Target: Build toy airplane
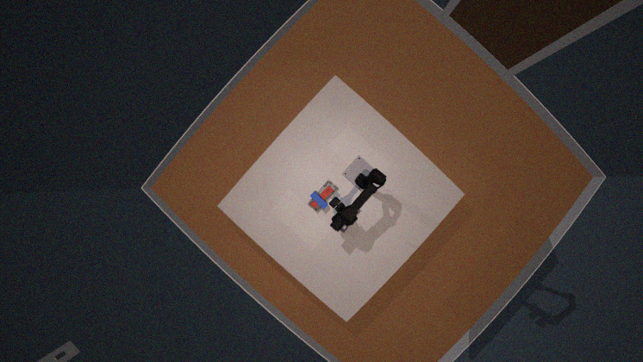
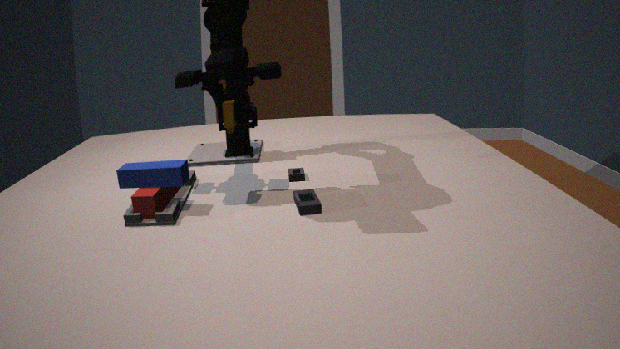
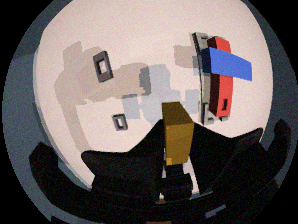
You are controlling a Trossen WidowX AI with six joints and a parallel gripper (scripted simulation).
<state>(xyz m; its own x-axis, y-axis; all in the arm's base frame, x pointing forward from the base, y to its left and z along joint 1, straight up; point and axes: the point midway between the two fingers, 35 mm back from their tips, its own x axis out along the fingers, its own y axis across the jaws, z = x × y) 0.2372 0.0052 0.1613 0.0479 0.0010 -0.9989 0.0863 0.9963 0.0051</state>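
The red fuselage (image 1: 327, 191) (image 2: 145, 205) (image 3: 225, 92) lies in the grey cradle (image 2: 165, 216) (image 3: 206, 95). The blue wing (image 1: 318, 200) (image 2: 151, 174) (image 3: 231, 64) lies across the top of the fuselage; its tab is hidden. A dark socket (image 3: 224, 104) shows open near the fuselage's tail end. My gripper (image 2: 231, 121) (image 3: 171, 122) is shut on the yellow tail fin (image 2: 228, 111) (image 3: 179, 142) and holds it in the air above the table, to the side of the cradle. The fin's tab cannot be made out. In the top view the arm hides the fin.
Two dark hollow holders stand on the table: a larger one (image 2: 307, 203) (image 3: 103, 67) and a smaller one (image 2: 297, 174) (image 3: 120, 122), both away from the cradle. The arm's grey base plate (image 1: 356, 168) (image 2: 208, 152) lies behind the cradle in the exterior view.
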